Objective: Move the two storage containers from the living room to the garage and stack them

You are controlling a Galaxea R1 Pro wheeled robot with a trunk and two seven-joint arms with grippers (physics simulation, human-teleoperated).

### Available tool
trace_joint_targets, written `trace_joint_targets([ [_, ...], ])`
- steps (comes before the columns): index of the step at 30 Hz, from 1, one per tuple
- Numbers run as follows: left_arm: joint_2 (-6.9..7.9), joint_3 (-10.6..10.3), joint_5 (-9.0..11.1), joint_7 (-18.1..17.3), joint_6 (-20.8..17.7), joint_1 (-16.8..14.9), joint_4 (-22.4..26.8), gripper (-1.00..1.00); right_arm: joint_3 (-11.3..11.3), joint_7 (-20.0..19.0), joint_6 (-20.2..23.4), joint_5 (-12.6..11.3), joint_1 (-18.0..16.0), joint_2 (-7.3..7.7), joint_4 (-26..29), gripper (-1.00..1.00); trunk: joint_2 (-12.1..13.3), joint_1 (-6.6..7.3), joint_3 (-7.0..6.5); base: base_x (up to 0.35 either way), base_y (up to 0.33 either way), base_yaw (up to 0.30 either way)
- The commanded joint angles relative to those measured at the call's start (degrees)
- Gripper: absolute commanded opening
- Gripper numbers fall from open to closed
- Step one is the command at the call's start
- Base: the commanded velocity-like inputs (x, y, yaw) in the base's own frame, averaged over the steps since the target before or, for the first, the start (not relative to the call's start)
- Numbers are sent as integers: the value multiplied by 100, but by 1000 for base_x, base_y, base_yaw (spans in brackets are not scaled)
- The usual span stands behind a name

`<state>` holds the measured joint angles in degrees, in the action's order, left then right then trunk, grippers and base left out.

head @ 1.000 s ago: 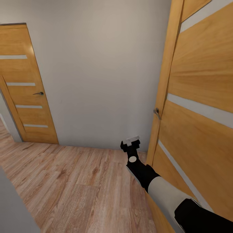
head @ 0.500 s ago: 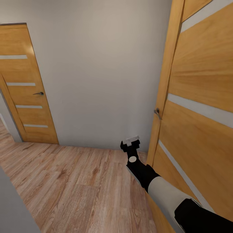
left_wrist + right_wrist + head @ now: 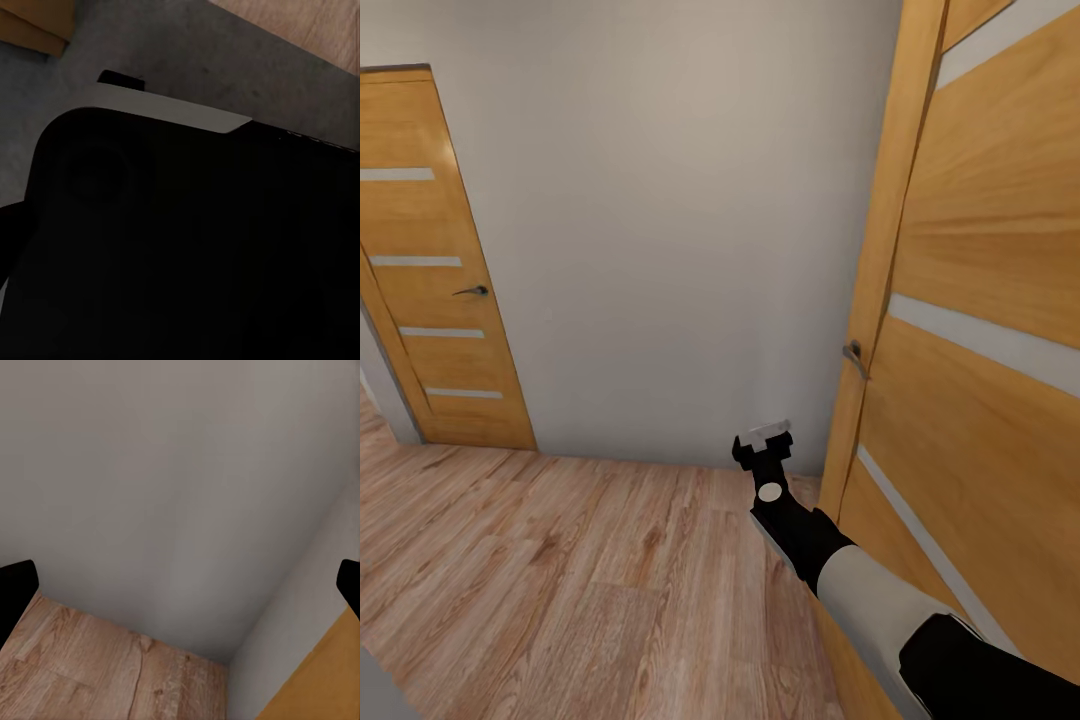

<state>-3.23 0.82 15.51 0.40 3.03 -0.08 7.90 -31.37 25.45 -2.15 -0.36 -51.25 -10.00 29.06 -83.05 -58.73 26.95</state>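
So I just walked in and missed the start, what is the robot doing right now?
It is on its way through a hallway with a light wood-plank floor and a grey wall ahead. Its right gripper is held out in front, open and holding nothing, close to the edge of an open wooden door beside a lever handle. A second, closed wooden door stands further off on its left. The left wrist view is blocked by a dark part of the robot's body.
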Motion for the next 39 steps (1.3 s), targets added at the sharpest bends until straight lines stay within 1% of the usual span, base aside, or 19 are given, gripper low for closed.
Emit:
trace_joint_targets([
  [1, -2, 6, 26, 4, 14, -1, 1, 100, -27, 38, -14, -6, -7, 0, -12, 100, -3, 0, 6, 4, 0, 0],
  [28, -2, 6, 22, 10, 14, -1, 4, 100, -36, -71, -14, 8, -7, 0, -8, 100, -3, 0, 6, 0, 0, 0],
  [36, -3, 6, 22, 9, 14, -1, 6, 100, -36, -63, -12, 10, -7, 0, -7, 100, -3, 0, 6, 0, -87, 0],
  [39, -2, 6, 22, 12, 14, -1, 8, 100, -36, -65, -7, 60, -7, 0, -6, 100, -3, 0, 6, 0, -15, 0],
])
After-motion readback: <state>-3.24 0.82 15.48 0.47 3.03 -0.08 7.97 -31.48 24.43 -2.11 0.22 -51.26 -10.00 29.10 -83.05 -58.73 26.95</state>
